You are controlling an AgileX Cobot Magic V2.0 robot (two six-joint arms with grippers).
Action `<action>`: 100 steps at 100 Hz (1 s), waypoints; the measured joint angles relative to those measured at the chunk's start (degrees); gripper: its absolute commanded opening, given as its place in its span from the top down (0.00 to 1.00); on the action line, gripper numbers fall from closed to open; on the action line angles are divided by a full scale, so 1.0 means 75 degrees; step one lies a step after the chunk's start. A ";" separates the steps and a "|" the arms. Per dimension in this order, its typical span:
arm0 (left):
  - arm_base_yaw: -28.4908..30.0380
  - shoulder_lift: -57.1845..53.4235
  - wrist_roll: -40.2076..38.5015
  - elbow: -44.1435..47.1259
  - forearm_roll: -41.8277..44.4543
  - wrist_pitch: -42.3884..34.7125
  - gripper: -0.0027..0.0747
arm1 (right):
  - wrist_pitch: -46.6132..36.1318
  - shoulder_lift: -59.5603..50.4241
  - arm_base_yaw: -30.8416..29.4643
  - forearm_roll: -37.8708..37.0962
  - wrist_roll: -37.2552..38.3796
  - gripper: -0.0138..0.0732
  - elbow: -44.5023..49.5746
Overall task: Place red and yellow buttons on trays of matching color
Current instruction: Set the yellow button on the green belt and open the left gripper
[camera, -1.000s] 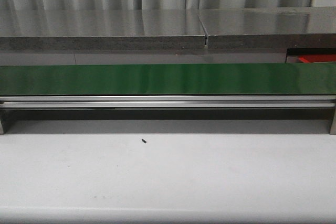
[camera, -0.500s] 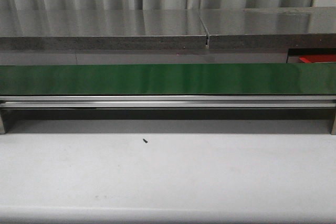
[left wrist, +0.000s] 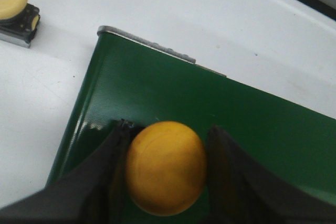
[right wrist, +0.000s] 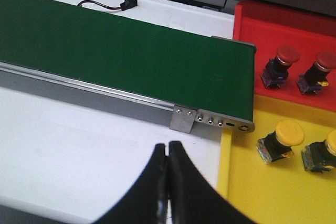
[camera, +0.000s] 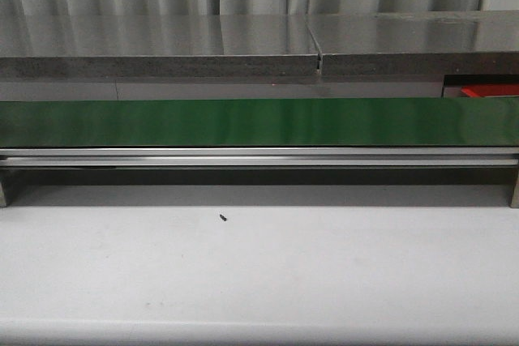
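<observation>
In the left wrist view, my left gripper point(left wrist: 169, 127) is shut on a yellow button point(left wrist: 165, 167). Its domed cap sits between the two dark fingers, over the end of the green conveyor belt point(left wrist: 236, 114). A second yellow button point(left wrist: 13, 3) lies on the white table beside the belt's end. In the right wrist view, my right gripper point(right wrist: 168, 146) is shut and empty above the white table, near the belt's other end. Two red buttons point(right wrist: 281, 64) lie in the red tray point(right wrist: 252, 24). Two yellow buttons point(right wrist: 281, 140) lie in the yellow tray point(right wrist: 252, 192). Neither gripper shows in the front view.
The green belt point(camera: 259, 121) runs across the front view on a metal rail point(camera: 259, 157), with a steel shelf point(camera: 162, 46) behind it. A corner of the red tray point(camera: 491, 91) shows at the far right. A small black speck point(camera: 221, 217) lies on the white table. A black wired sensor point(right wrist: 126, 3) lies behind the belt.
</observation>
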 measured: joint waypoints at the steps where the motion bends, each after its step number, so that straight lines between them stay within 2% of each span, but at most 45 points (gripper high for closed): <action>1: -0.0001 -0.0001 0.0000 0.0000 0.0000 0.0000 0.98 | 0.0000 0.0000 0.0000 0.0000 0.0000 0.92 0.0000; 13: -0.0017 0.0089 0.0000 0.0011 0.0000 -0.0012 0.96 | 0.0000 0.0000 0.0000 0.0000 0.0000 0.92 0.0000; 23: -0.0017 0.0098 0.0049 0.0011 -0.0015 -0.0012 0.84 | 0.0000 0.0000 0.0000 0.0000 0.0000 0.92 0.0000; 30: -0.0017 0.0098 0.0181 0.0011 -0.0039 0.0020 0.67 | 0.0000 0.0000 0.0000 0.0000 0.0000 0.92 0.0000; 42: -0.0017 0.0098 0.0325 0.0011 -0.0078 0.0132 0.27 | 0.0000 0.0000 0.0000 0.0000 0.0000 0.92 0.0000; 47: -0.0017 0.0098 0.0356 0.0011 -0.0078 0.0149 0.16 | 0.0000 0.0000 0.0000 0.0000 0.0000 0.92 0.0000; 52: -0.0017 0.0098 0.0356 0.0011 -0.0093 0.0149 0.10 | 0.0000 0.0000 0.0000 0.0000 0.0000 0.92 0.0000; 84: 0.0012 -0.0246 0.0384 -0.0245 -0.0108 0.0149 0.10 | 0.0000 0.0000 0.0000 0.0000 0.0000 0.92 0.0000; 100: 0.0436 -0.0316 0.0399 -0.0799 0.0130 0.0149 0.10 | 0.0000 0.0000 0.0000 0.0000 0.0000 0.92 0.0000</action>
